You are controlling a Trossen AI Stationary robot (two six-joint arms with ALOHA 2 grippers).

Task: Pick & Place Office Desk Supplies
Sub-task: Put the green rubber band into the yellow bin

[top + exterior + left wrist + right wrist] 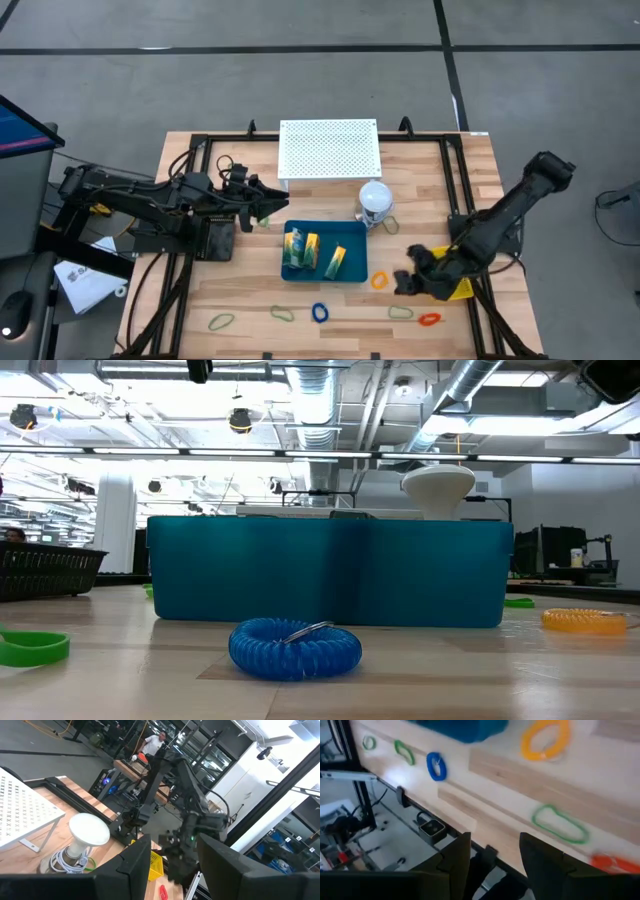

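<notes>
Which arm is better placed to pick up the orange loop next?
The right: its end effector hovers open beside the orange loop, while the left end effector sits beyond the blue bin.

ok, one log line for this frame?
left gripper: open, beside blue plastic tray | right gripper: open, empty, by orange coil loop
</notes>
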